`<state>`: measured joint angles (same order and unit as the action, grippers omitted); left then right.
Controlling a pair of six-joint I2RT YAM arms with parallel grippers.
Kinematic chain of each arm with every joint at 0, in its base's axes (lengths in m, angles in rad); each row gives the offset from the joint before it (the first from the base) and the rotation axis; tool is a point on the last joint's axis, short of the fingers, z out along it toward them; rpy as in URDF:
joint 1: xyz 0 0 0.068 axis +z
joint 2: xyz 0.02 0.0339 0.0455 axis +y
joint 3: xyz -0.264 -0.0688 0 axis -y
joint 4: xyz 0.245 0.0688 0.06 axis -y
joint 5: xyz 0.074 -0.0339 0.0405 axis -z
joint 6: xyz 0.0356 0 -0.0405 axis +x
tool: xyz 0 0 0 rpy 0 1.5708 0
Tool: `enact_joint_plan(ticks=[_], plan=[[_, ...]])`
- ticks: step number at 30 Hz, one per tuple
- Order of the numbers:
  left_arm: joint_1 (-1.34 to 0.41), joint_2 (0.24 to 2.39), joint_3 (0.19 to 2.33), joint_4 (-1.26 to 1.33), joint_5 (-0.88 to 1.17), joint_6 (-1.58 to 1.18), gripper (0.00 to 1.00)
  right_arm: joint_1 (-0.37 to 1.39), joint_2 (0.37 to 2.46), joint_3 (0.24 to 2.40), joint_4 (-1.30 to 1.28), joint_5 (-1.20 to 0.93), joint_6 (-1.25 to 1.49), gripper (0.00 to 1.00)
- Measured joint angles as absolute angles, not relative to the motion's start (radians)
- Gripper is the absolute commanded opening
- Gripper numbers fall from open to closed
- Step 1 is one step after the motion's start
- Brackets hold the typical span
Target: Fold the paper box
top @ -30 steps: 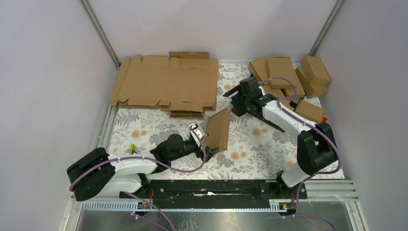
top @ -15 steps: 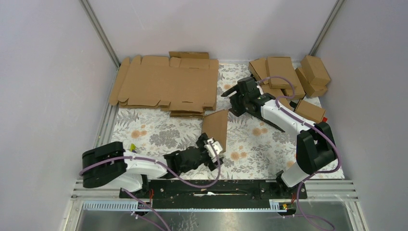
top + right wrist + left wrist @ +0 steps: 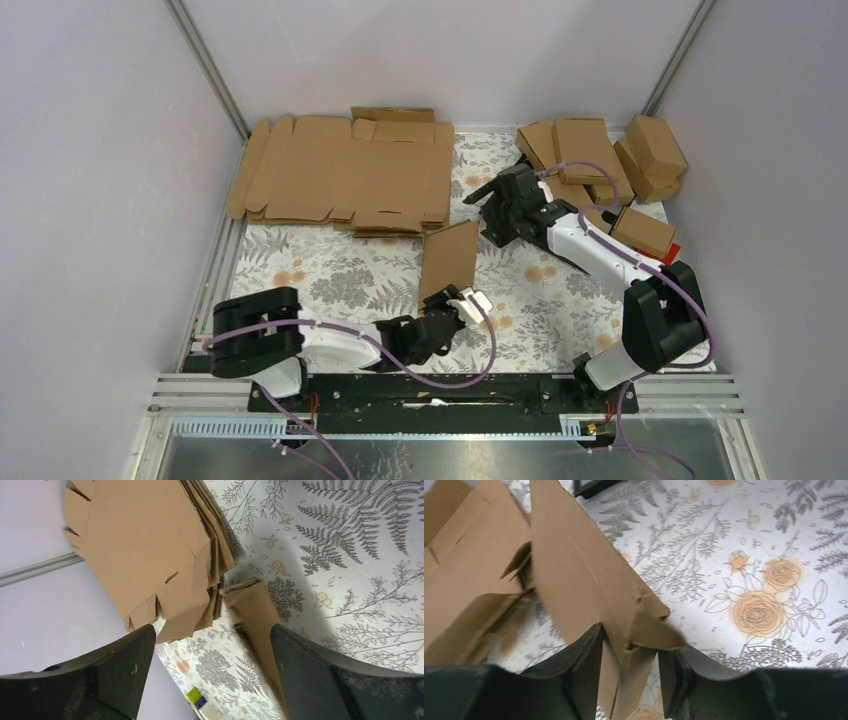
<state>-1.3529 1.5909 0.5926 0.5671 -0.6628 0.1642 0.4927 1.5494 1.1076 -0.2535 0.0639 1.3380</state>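
The left gripper (image 3: 463,303) had swung right and clamped the near end of the box (image 3: 449,262). The mat (image 3: 300,270) held a stack of blanks (image 3: 345,178) at its far left. The box lay mid-mat, its far end by that stack. The right gripper (image 3: 490,212) hung wide beyond it, holding nothing.

Our left arm (image 3: 330,340) now stretches farther right along the near edge of the table, folded lower than a second ago. Our left gripper (image 3: 462,303), wide open beside the paper box (image 3: 449,258) before, now pinches the box's near end. The box sits about where it did.
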Motion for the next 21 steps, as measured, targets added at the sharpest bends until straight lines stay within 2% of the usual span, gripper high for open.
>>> enact_joint_plan(ticks=[2,10,16,21], plan=[[-1.351,1.55,0.577,0.571,-0.685,0.164,0.36,0.493,1.522,1.092,-0.257,0.073,1.32,0.99],[-1.327,1.248,0.431,0.578,-0.657,0.109,0.35,0.441,1.328,1.017,-0.284,0.184,1.072,1.0],[-1.195,1.002,0.328,0.567,-0.465,-0.017,0.33,0.344,1.096,0.942,-0.311,0.143,0.736,1.0],[-1.062,0.868,0.267,0.562,-0.246,-0.152,0.3,0.34,1.037,0.902,-0.352,-0.03,0.54,1.0]])
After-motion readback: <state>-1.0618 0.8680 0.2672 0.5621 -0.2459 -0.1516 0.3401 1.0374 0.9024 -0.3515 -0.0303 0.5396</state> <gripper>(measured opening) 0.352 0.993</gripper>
